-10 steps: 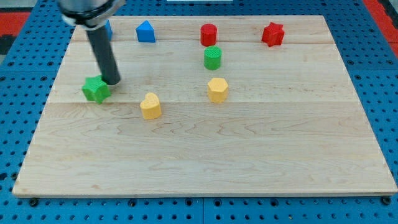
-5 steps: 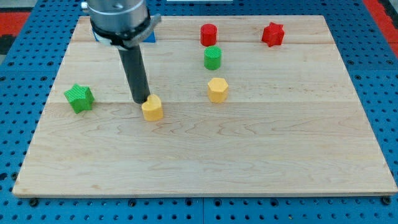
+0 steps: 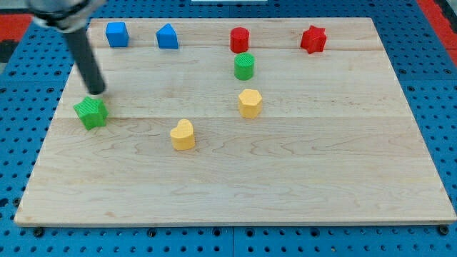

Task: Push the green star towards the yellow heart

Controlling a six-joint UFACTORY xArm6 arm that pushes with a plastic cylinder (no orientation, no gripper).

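The green star (image 3: 91, 113) lies near the left edge of the wooden board (image 3: 321, 171), roughly halfway between the view's top and bottom. The dark rod (image 3: 86, 63) comes down from the view's top left, and its tip (image 3: 96, 91) sits on the board just above the star, a little toward the star's right side; whether it touches the star or stands a hair off it cannot be told. The arm carries no claw, so there is nothing to be spread or pressed together, only the bare rod. The yellow heart (image 3: 183, 134) rests to the right of the star and slightly lower in the view, with open board between the two. Further right and higher is a yellow block (image 3: 250, 103) with a faceted, roughly six-sided outline, and directly above that stands a green block (image 3: 244, 66) that looks like a short ribbed cylinder. Along the top edge of the board sit four more pieces: a blue cube (image 3: 116, 33) at the left, a blue block (image 3: 167, 36) with a peaked top beside it, a red block (image 3: 239, 39) near the middle, just above the green cylinder, and a red star (image 3: 313, 38) toward the right. The board lies on a blue pegboard table (image 3: 21, 143) dotted with holes.
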